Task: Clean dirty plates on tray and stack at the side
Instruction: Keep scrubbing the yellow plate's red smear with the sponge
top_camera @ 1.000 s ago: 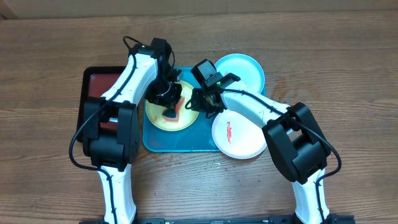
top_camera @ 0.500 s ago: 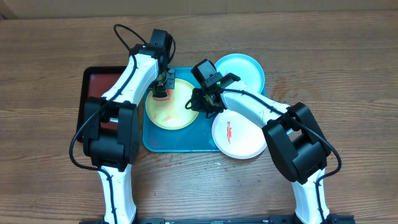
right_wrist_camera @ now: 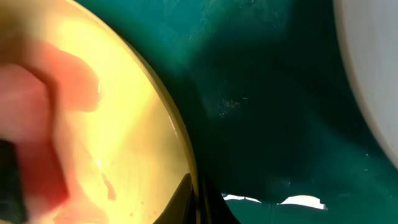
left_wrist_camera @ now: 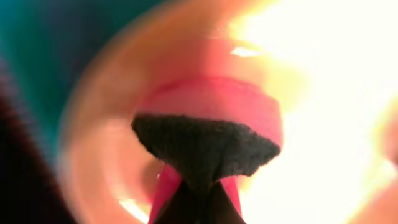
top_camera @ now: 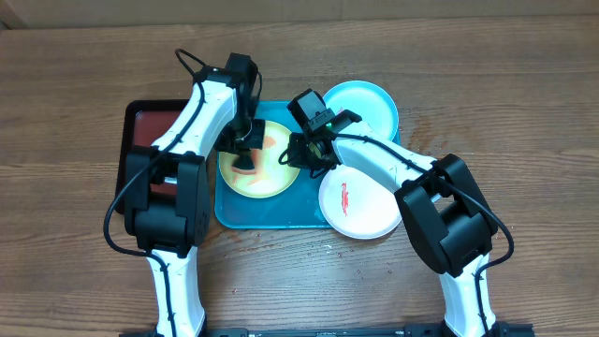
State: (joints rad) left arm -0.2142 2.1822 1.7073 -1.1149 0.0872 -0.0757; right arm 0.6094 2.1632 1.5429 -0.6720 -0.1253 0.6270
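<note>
On a brown wooden desk, inside the turquoise tray: the yellow-green plate, red-smeared. Pinched at its right rim by the right gripper, jaws clenched, seemingly to steady it against scrubbing. Pressed onto its smears, a dark sponge clamped in the left gripper jaws.

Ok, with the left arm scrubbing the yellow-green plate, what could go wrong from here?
1. The right gripper seems to pinch only the rim of the yellow-green plate; pressure from the dark sponge in the left gripper could tip it or pull it free.
2. The white plate overhangs the tray rim beside the right arm; a nudge could slide it off.
</note>
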